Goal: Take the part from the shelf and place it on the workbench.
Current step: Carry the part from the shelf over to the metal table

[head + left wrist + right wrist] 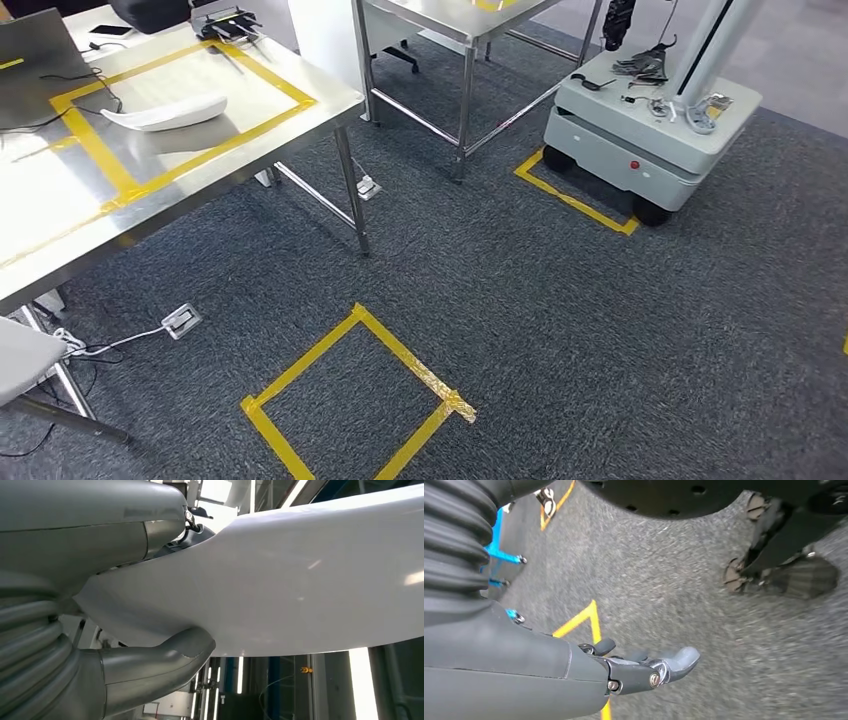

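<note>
My left hand (105, 550) grips a large smooth white curved part (310, 580), its thick thumb (160, 660) pressed under the part's edge. In the head view a white end of that part (20, 362) shows at the lower left, beside the steel workbench (300, 110). Another white curved part (165, 113) lies on the bench inside a yellow tape rectangle (100, 160). My right hand (644, 667) hangs over the grey carpet, fingers loosely apart and holding nothing.
A laptop (35, 60) and cables sit at the bench's far side. A second steel table (465, 40) stands ahead, and a white wheeled base (640, 140) at the right. A yellow tape square (350, 400) and a floor socket (182, 320) mark the carpet.
</note>
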`<state>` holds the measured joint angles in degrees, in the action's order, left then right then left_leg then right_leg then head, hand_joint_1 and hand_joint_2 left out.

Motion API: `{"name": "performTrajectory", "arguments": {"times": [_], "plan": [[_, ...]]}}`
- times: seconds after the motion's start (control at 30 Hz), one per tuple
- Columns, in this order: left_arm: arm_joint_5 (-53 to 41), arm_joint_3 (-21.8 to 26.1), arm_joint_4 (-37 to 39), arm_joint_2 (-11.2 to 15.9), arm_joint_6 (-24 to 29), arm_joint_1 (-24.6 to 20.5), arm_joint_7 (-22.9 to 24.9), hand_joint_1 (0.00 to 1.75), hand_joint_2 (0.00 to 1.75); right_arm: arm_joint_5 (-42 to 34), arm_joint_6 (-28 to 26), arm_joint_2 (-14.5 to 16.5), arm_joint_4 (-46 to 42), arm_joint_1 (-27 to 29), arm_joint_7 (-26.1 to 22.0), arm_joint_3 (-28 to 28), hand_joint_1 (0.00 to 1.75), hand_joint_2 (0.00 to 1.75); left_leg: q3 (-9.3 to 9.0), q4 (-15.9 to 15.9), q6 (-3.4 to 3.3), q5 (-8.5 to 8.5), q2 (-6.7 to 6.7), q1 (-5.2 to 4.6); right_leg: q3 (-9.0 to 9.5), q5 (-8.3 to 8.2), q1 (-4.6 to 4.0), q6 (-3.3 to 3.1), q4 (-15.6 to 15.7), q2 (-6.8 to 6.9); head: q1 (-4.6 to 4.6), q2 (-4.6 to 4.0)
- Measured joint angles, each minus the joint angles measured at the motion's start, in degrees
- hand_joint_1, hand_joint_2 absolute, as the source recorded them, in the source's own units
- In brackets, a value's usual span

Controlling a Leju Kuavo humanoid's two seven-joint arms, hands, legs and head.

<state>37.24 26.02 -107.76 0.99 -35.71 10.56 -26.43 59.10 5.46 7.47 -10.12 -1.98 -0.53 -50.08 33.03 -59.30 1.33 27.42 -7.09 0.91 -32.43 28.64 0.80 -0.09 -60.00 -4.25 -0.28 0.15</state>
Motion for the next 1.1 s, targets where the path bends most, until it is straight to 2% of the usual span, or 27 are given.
{"name": "performTrajectory", "arguments": {"times": [0.07, 0.1, 0.17, 0.2, 0.23, 0.27, 0.3, 0.33, 0.37, 0.4, 0.47, 0.5, 0.53, 0.57, 0.6, 0.63, 0.67, 0.73, 0.77, 0.8, 0.83, 0.87, 0.9, 0.97, 1.0, 1.03, 1.1], "plan": [[0.23, -0.05, -0.29, 0.07, 0.33, -0.05, -0.36, 1.75, 1.75, -0.09, -0.09, 0.02, 0.00, -0.16, -0.21, -0.16, 0.00, 1.75, 0.48, 0.35, 0.87, -0.31, -1.26, 0.09, 0.06, -0.04, -0.10, -0.53, 0.29, 1.07, -0.02, 0.00], [0.32, -0.07, -0.43, 0.14, 0.47, -0.02, -0.53, 1.75, 1.75, 0.04, -0.09, 0.04, 0.00, -0.23, -0.15, -0.19, 0.00, 1.75, 0.70, 0.30, 1.19, -0.29, -0.96, 0.12, 0.14, -0.21, -0.09, -0.96, 0.55, 1.83, -0.04, 0.00], [0.32, -0.16, -0.57, 0.37, 0.85, -0.30, -0.91, 1.75, 1.75, 0.46, -0.07, 0.05, 0.00, -0.21, 0.04, -0.20, 0.00, 1.75, 2.04, -2.35, 1.69, 1.53, 2.16, -0.03, 0.30, -0.53, 0.08, -1.82, 1.14, 3.47, -0.17, 0.00], [0.28, -0.24, -0.58, 0.49, 1.11, -0.48, -1.09, 1.75, 1.75, 0.59, -0.11, 0.03, 0.00, -0.16, 0.10, -0.21, 0.00, 1.75, 3.39, -5.35, 1.84, 3.31, 4.33, -0.09, 0.31, -0.58, 0.03, -2.10, 1.28, 4.28, -0.25, 0.00], [0.25, -0.30, -0.56, 0.61, 1.32, -0.63, -1.28, 1.75, 1.75, 0.63, -0.20, 0.02, 0.00, -0.08, 0.10, -0.22, 0.00, 1.75, 5.15, -9.13, 2.04, 5.33, 5.77, -0.09, 0.28, -0.55, -0.06, -2.28, 1.31, 5.09, -0.29, 0.00], [0.25, -0.35, -0.53, 0.68, 1.44, -0.64, -1.47, 1.75, 1.75, 0.65, -0.28, 0.01, 0.00, -0.02, 0.10, -0.22, 0.00, 1.75, 6.74, -12.68, 2.21, 6.84, 6.41, -0.04, 0.25, -0.50, -0.14, -2.35, 1.28, 5.93, -0.29, 0.00], [0.26, -0.36, -0.49, 0.76, 1.50, -0.59, -1.66, 1.75, 1.75, 0.64, -0.32, 0.01, 0.00, 0.02, 0.08, -0.23, 0.00, 1.75, 7.68, -14.91, 2.30, 7.44, 6.69, 0.00, 0.24, -0.43, -0.21, -2.39, 1.25, 6.78, -0.29, 0.00], [0.29, -0.36, -0.45, 0.85, 1.51, -0.54, -1.81, 1.75, 1.75, 0.66, -0.34, 0.00, 0.00, 0.02, 0.03, -0.24, 0.00, 1.75, 7.58, -15.09, 2.34, 6.96, 6.86, 0.02, 0.28, -0.34, -0.24, -2.37, 1.20, 7.63, -0.29, 0.00], [0.34, -0.36, -0.44, 0.97, 1.51, -0.53, -1.93, 1.75, 1.75, 0.71, -0.34, 0.00, 0.00, -0.01, -0.01, -0.24, 0.00, 1.75, 6.31, -12.94, 2.30, 5.50, 7.16, 0.02, 0.35, -0.23, -0.26, -2.31, 1.13, 8.43, -0.30, 0.00], [0.39, -0.36, -0.44, 1.08, 1.51, -0.53, -2.02, 1.75, 1.75, 0.82, -0.34, 0.00, 0.00, -0.05, -0.07, -0.24, 0.00, 1.75, 4.07, -8.97, 2.14, 3.53, 8.20, -0.04, 0.50, -0.07, -0.28, -2.18, 1.04, 9.21, -0.30, 0.00], [0.44, -0.38, -0.43, 1.23, 1.50, -0.55, -2.12, 1.75, 1.75, 1.07, -0.45, -0.03, 0.00, -0.08, -0.17, -0.24, 0.00, 1.75, 0.27, -1.95, 1.33, 1.04, 11.17, -0.34, 0.89, 0.36, -0.55, -1.71, 0.82, 10.54, -0.26, 0.00], [0.41, -0.39, -0.42, 1.27, 1.50, -0.54, -2.15, 1.75, 1.75, 1.19, -0.54, -0.06, 0.00, -0.09, -0.21, -0.24, 0.00, 1.75, -0.53, -0.19, 0.87, 0.61, 12.11, -0.50, 1.11, 0.54, -0.67, -1.40, 0.77, 11.17, -0.22, 0.00], [0.34, -0.40, -0.41, 1.32, 1.50, -0.51, -2.16, 1.75, 1.75, 1.29, -0.65, -0.10, 0.00, -0.10, -0.24, -0.24, 0.00, 1.75, -0.49, 0.14, 0.44, 0.68, 12.12, -0.63, 1.33, 0.66, -0.75, -1.08, 0.83, 11.81, -0.20, 0.00], [0.29, -0.40, -0.42, 1.38, 1.50, -0.46, -2.19, 1.75, 1.75, 1.37, -0.73, -0.14, 0.00, -0.13, -0.26, -0.24, 0.00, 1.75, -0.30, 0.24, 0.14, 0.55, 11.31, -0.65, 1.57, 0.72, -0.77, -0.74, 0.96, 12.48, -0.18, 0.00], [0.24, -0.40, -0.42, 1.45, 1.50, -0.39, -2.27, 1.75, 1.75, 1.42, -0.79, -0.22, 0.00, -0.21, -0.25, -0.24, 0.00, 1.75, -0.34, 0.41, -0.19, 0.38, 10.50, -0.48, 1.80, 0.89, -0.68, -0.34, 0.93, 12.52, -0.16, 0.00], [0.23, -0.42, -0.42, 1.52, 1.50, -0.40, -2.40, 1.75, 1.75, 1.44, -0.82, -0.33, 0.00, -0.25, -0.24, -0.24, 0.00, 1.75, -0.46, 0.61, -0.53, 0.19, 9.71, -0.29, 1.78, 1.44, -0.60, 0.04, 0.40, 11.46, -0.15, 0.00], [0.26, -0.44, -0.41, 1.56, 1.50, -0.50, -2.51, 1.75, 1.75, 1.45, -0.84, -0.44, 0.00, -0.26, -0.17, -0.24, 0.00, 1.75, -0.57, 0.81, -0.87, -0.06, 8.93, -0.07, 1.25, 2.58, -0.50, 0.37, -1.17, 9.66, -0.09, 0.00], [0.33, -0.65, -0.32, 1.57, 1.53, -0.76, -2.62, 1.75, 1.75, 1.48, -0.84, -0.63, 0.00, -0.12, 0.04, -0.24, 0.00, 1.75, -0.56, 0.93, -1.31, -0.36, 7.38, 0.15, -1.68, 6.16, -0.30, 0.74, -7.63, 5.69, 0.01, 0.00], [0.36, -0.79, -0.24, 1.56, 1.57, -0.82, -2.59, 1.75, 1.75, 1.49, -0.83, -0.67, 0.00, -0.03, 0.21, -0.24, 0.00, 1.75, -0.46, 0.88, -1.41, -0.42, 6.54, 0.14, -3.61, 7.76, -0.27, 0.82, -11.47, 4.83, 0.04, 0.00], [0.37, -0.91, -0.14, 1.55, 1.61, -0.80, -2.57, 1.75, 1.75, 1.50, -0.83, -0.72, 0.00, 0.07, 0.33, -0.24, 0.00, 1.75, -0.39, 0.80, -1.43, -0.43, 5.63, 0.13, -5.11, 8.42, -0.27, 0.85, -14.17, 4.51, 0.04, 0.00], [0.37, -0.98, -0.06, 1.55, 1.64, -0.78, -2.58, 1.75, 1.75, 1.46, -0.83, -0.76, 0.00, 0.13, 0.43, -0.24, 0.00, 1.75, -0.35, 0.68, -1.40, -0.41, 4.71, 0.13, -5.70, 7.89, -0.26, 0.83, -14.86, 4.39, 0.04, 0.00], [0.37, -0.99, 0.00, 1.55, 1.66, -0.74, -2.61, 1.75, 1.75, 1.35, -0.84, -0.81, 0.00, 0.16, 0.51, -0.24, 0.00, 1.75, -0.33, 0.53, -1.34, -0.37, 3.75, 0.15, -5.26, 6.25, -0.22, 0.75, -13.29, 4.21, 0.04, 0.00], [0.37, -1.00, 0.04, 1.55, 1.66, -0.71, -2.65, 1.75, 1.75, 1.15, -0.85, -0.86, 0.00, 0.16, 0.55, -0.25, 0.00, 1.75, -0.32, 0.37, -1.22, -0.30, 2.87, 0.19, -3.82, 3.88, -0.14, 0.63, -9.69, 3.64, 0.04, 0.00], [0.34, -1.08, 0.06, 1.54, 1.66, -0.73, -2.72, 1.75, 1.75, 0.89, -0.87, -0.97, 0.01, 0.21, 0.74, -0.37, 0.00, 1.75, -0.11, -0.01, -0.71, -0.15, 1.34, 0.22, -0.83, 0.62, 0.12, 0.44, -2.30, 0.72, 0.02, 0.00], [0.21, -1.17, 0.09, 1.55, 1.66, -0.78, -2.71, 1.75, 1.75, 1.00, -0.90, -1.01, 0.01, 0.18, 0.88, -0.44, 0.00, 1.75, 0.08, -0.10, -0.36, -0.15, 0.74, 0.23, -0.07, 0.04, 0.16, 0.37, -0.24, -0.35, 0.02, 0.00], [0.02, -1.27, 0.15, 1.56, 1.68, -0.81, -2.68, 1.75, 1.75, 1.19, -0.94, -1.03, 0.02, 0.15, 1.02, -0.50, 0.00, 1.75, 0.28, -0.07, 0.08, -0.22, 0.18, 0.28, 0.10, 0.12, 0.08, 0.24, 0.43, -0.92, 0.02, 0.00], [-0.52, -1.42, 0.28, 1.62, 1.97, -0.77, -2.86, 1.75, 1.75, 0.97, -1.27, -1.02, 0.02, -0.02, 1.03, -0.60, 0.00, 1.75, 0.64, 0.23, 0.91, -0.45, -0.51, 0.46, 0.17, -0.16, 0.00, -0.36, 0.75, 0.23, 0.02, 0.00]]}}
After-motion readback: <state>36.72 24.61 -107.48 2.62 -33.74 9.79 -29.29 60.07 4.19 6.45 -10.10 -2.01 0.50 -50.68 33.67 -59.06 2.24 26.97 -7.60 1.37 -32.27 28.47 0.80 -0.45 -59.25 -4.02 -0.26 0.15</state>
